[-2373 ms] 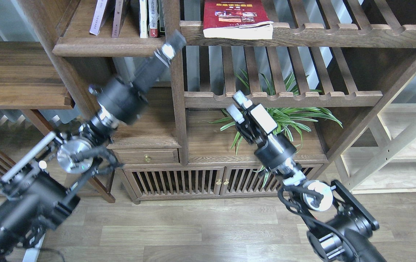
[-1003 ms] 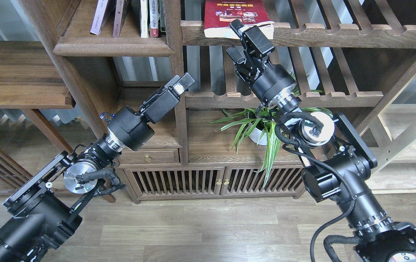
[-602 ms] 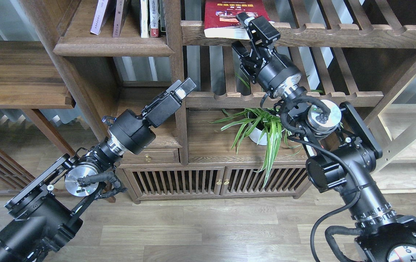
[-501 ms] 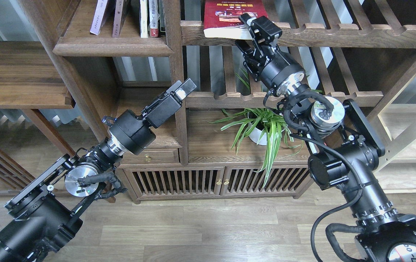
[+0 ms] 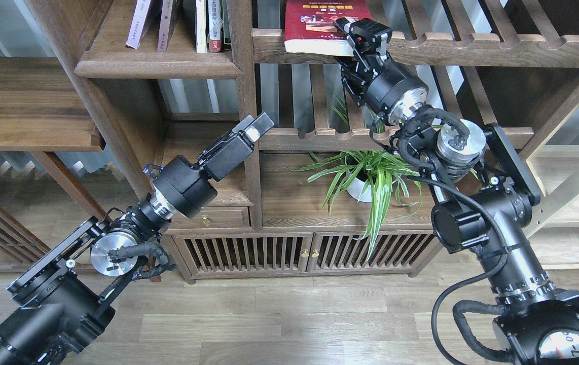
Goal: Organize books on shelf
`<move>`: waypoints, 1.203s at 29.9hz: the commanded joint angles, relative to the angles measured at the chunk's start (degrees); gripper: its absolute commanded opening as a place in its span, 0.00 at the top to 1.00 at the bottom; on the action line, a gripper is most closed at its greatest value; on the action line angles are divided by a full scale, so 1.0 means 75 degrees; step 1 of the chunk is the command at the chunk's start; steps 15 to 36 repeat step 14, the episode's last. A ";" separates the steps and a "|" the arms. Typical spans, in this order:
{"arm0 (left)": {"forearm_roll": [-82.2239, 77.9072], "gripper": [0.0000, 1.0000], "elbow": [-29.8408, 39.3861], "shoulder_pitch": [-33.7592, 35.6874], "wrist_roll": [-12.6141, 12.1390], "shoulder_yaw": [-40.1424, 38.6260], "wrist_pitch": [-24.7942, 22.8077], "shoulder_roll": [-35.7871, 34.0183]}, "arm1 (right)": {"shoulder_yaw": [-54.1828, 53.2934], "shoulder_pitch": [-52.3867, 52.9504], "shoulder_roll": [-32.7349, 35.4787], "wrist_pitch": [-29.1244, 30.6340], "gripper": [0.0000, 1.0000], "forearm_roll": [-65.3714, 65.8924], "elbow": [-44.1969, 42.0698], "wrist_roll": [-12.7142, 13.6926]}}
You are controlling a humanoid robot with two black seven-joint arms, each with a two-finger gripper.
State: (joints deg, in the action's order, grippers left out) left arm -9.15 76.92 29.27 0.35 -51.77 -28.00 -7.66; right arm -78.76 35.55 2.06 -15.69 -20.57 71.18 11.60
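Right gripper (image 5: 351,36), black with two fingers, reaches up at about 12 o'clock and sits at the near right corner of the red paperback book with a yellow title (image 5: 320,23). One finger lies over the book's top corner and the other sits below the slatted rack's rail; whether they are clamped on the book I cannot tell. That book lies flat on the slatted wooden rack with a scalloped front rail (image 5: 472,48), its pale page edge overhanging the rail.

Left gripper (image 5: 256,126) points toward 1 o'clock, just in front of the dark upright post (image 5: 249,152) of the bookcase; its fingers look pressed together with nothing between them.

At 11 o'clock, several thin paperbacks (image 5: 178,23) stand or lean on the solid dark-brown wooden shelf with a moulded front edge (image 5: 155,66), well apart from the red book. A green spider plant in a white pot (image 5: 370,175) stands in a lower compartment, beside the right arm.
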 commanded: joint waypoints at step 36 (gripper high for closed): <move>0.0001 0.01 -0.0013 -0.0129 0.0012 0.0082 0.0000 0.0001 | -0.0292 -0.0380 -0.0028 0.0907 0.95 -0.0596 0.0083 0.0000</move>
